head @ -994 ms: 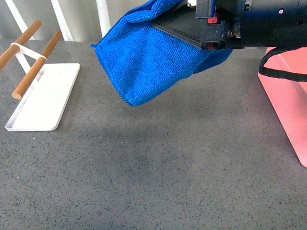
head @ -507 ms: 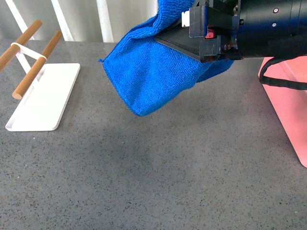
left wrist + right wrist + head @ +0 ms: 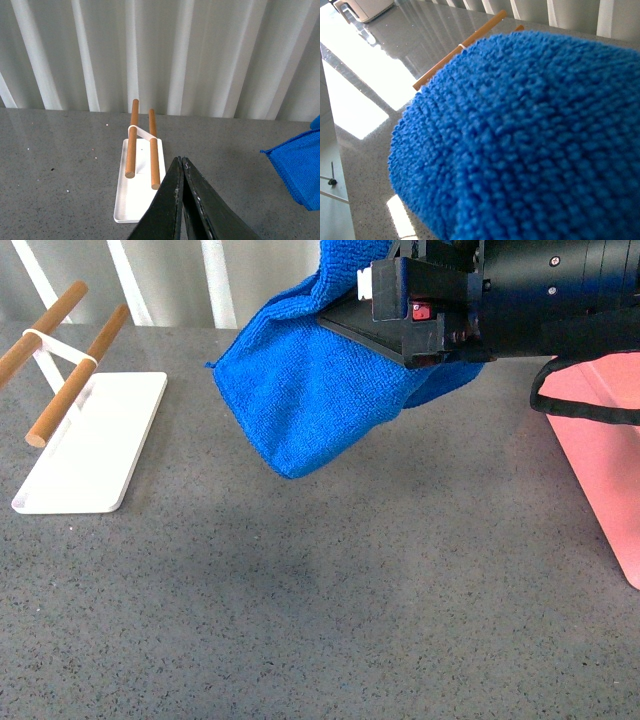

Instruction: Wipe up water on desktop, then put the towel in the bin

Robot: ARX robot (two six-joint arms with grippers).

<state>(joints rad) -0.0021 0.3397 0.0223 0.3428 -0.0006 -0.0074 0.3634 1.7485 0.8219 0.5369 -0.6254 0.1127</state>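
Blk cylindrical right arm [image 3: 560,290], red tab [image 3: 420,312], looped blk cable [image 3: 600,417].

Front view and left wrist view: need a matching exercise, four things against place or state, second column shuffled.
Things:
1. towel
2. bin
3. white tray
4. left gripper

Place or state:
a. lies flat on the desktop, at the left of the front view
b. hangs clear of the desktop, clamped in the right gripper
c. shut, nothing between its fingers
d. salmon-pink, at the right edge of the front view

Pairs: 1-b, 2-d, 3-a, 4-c
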